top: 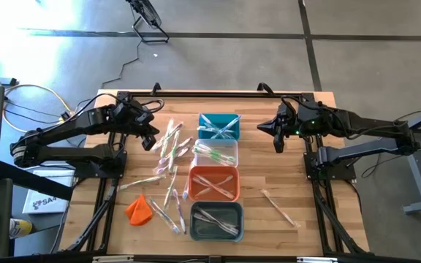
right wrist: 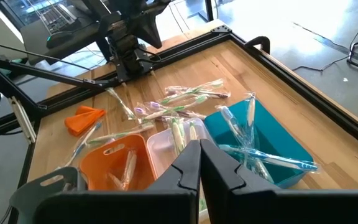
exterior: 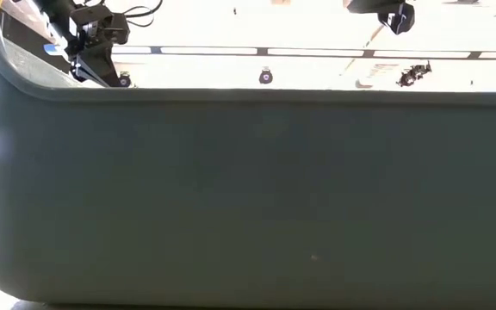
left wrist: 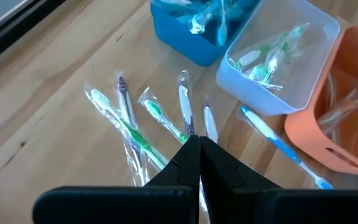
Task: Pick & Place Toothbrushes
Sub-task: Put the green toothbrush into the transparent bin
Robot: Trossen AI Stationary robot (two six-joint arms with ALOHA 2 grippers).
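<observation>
Several wrapped toothbrushes (top: 168,152) lie loose on the wooden table, left of a column of bins. Others lie inside the teal bin (top: 219,126), clear bin (top: 216,152), orange bin (top: 214,183) and grey bin (top: 216,220). One toothbrush (top: 278,207) lies alone on the right. My left gripper (top: 154,142) hangs shut over the far end of the loose pile (left wrist: 129,124), holding nothing. My right gripper (top: 278,142) hangs shut to the right of the teal bin (right wrist: 260,146), also holding nothing.
An orange cloth-like lump (top: 139,210) lies near the table's front left. In the low view the grey bin's wall (exterior: 248,198) fills nearly the whole picture. A black frame (top: 218,93) runs along the table's far edge. Bare wood lies right of the bins.
</observation>
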